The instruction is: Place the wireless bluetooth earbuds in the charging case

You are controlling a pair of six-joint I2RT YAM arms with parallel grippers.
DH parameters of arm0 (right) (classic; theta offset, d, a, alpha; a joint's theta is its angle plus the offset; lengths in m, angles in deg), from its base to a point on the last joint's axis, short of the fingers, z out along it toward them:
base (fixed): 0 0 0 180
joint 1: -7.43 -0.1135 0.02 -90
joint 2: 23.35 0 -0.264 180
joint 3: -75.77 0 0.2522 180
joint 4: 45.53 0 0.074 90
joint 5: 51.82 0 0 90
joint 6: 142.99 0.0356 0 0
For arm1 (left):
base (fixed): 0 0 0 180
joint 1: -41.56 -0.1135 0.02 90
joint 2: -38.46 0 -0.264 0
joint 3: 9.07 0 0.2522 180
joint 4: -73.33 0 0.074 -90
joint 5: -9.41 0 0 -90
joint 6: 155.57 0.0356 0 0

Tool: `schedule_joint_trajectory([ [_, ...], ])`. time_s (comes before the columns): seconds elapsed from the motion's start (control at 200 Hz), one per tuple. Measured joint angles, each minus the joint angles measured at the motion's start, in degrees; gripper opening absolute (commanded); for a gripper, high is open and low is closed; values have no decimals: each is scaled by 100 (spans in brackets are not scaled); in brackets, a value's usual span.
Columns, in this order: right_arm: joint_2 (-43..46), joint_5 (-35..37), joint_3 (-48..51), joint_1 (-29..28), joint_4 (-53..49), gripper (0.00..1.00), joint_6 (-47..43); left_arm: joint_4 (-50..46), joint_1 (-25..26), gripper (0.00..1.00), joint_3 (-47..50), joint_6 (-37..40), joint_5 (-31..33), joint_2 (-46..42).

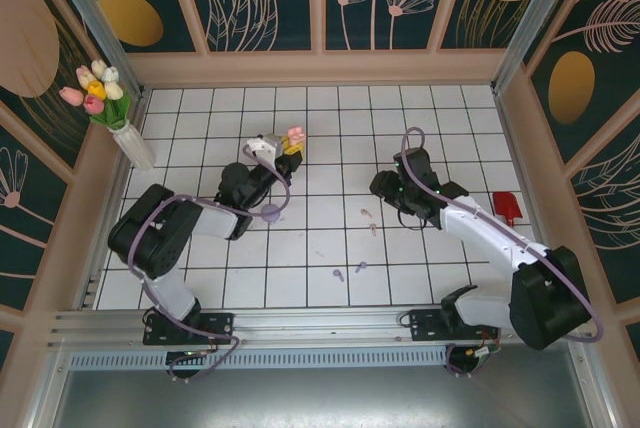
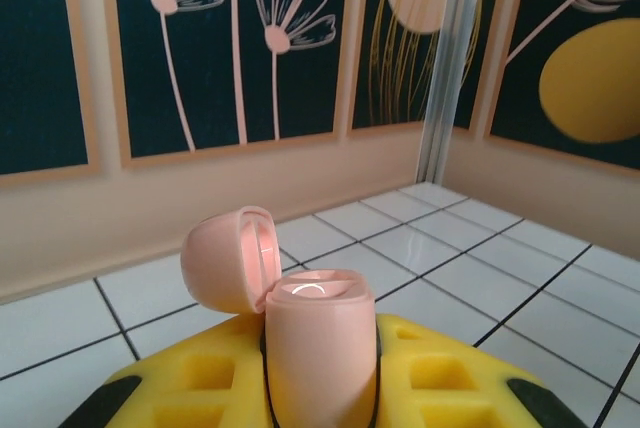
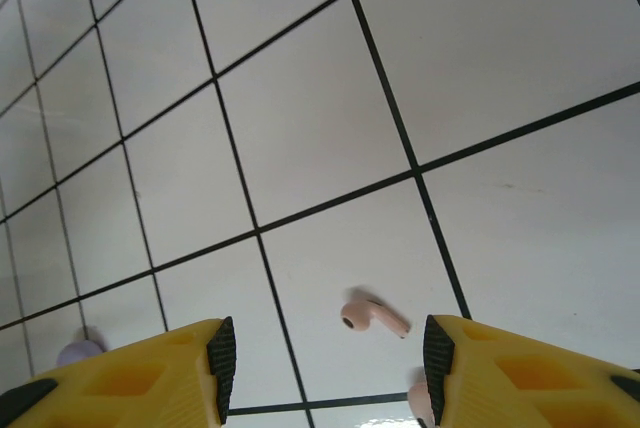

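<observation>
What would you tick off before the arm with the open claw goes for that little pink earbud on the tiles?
1. Grip: the left claw is shut on the pale pink round plastic charging case: ok.
2. Lid: the case's hinged lid stands open: ok.
3. Opening: the right claw is open: ok.
4. Aim: the small pale pink stemmed earbud lies on the white tiled table, in line with that claw's gap and untouched: ok.
5. Free room inside the case for the earbud: cannot tell.
</observation>
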Motion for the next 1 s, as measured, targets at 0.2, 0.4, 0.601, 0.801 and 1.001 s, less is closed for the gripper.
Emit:
schedule_joint_trajectory([
  [0.2,-9,57,258,-85,-39,54,-94,632,22,0,74,9,-223,463],
  [0.4,-59,85,297,-243,-146,53,-122,944,44,0,-46,52,-802,463],
  [0.601,-415,177,297,-415,-245,51,-131,999,79,0,-57,76,-1054,461],
  [0.801,-695,179,275,-533,-317,49,-160,1012,118,0,-92,118,-1069,463],
  [1.001,-920,173,214,-595,-428,46,-310,1014,129,0,-208,118,-1047,463],
])
